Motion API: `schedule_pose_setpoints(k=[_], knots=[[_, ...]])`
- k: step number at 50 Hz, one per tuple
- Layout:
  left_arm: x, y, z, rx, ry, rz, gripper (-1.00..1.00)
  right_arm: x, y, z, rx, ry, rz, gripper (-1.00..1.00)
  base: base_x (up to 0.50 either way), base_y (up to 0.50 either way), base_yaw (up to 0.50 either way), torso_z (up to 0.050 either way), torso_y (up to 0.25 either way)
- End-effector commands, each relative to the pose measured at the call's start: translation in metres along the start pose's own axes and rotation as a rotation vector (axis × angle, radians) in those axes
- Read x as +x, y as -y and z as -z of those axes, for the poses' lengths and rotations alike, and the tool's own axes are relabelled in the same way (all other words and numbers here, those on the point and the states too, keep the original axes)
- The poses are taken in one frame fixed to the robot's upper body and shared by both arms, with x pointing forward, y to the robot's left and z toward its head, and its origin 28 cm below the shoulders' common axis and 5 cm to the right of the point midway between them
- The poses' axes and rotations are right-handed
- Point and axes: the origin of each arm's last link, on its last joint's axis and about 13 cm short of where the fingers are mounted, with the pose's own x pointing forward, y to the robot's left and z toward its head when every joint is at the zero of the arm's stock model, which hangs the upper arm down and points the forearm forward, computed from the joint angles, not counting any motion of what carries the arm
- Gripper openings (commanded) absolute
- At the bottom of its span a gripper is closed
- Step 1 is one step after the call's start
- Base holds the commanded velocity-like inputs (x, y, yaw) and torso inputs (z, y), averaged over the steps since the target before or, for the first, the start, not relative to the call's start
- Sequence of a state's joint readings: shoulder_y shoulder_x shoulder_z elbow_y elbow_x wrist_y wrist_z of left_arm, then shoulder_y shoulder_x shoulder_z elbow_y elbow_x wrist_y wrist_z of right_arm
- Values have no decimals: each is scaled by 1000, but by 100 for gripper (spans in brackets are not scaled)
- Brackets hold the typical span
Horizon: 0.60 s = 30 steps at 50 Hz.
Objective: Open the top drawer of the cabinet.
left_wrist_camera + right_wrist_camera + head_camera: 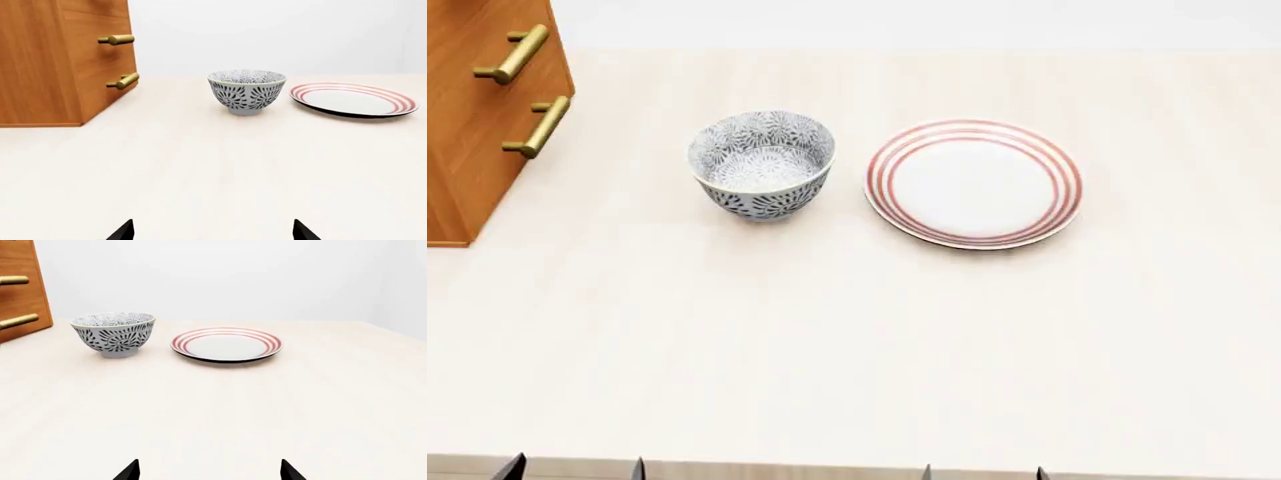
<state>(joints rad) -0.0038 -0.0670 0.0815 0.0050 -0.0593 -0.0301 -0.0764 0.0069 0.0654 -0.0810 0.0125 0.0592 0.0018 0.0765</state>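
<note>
The cabinet (481,110) stands at the counter's (854,350) far left, its top drawer out of view. Both the left end effector (212,231) and the right end effector (209,471) are spread wide and hold nothing, well apart from the cabinet.

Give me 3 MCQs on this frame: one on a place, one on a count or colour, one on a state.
1. In the head view, where does the bowl stand?
A. between the cabinet and the plate
B. on the plate
C. right of the plate

2. How many brass handles show in the head view?
A. one
B. two
C. four

3. What is the state of the left gripper and the right gripper?
A. both open, holding nothing
B. left shut on a handle
C. right shut on the bowl

Answers: A, the bowl stands apart from both. B, an upper handle and a lower handle. A, the fingertips sit wide apart over bare table.
</note>
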Motion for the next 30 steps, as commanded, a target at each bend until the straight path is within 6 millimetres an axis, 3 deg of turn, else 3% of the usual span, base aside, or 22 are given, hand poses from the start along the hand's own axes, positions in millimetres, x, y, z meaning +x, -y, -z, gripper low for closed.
schedule_pose_setpoints(k=[1,30], knots=[[0,0,1,2,0,4,100,0,0,0,-1,1,-1,100,0,0,0,20,0],[0,0,1,6,-3,8,100,-1,-1,0,-5,-1,-7,100,0,0,0,50,0]])
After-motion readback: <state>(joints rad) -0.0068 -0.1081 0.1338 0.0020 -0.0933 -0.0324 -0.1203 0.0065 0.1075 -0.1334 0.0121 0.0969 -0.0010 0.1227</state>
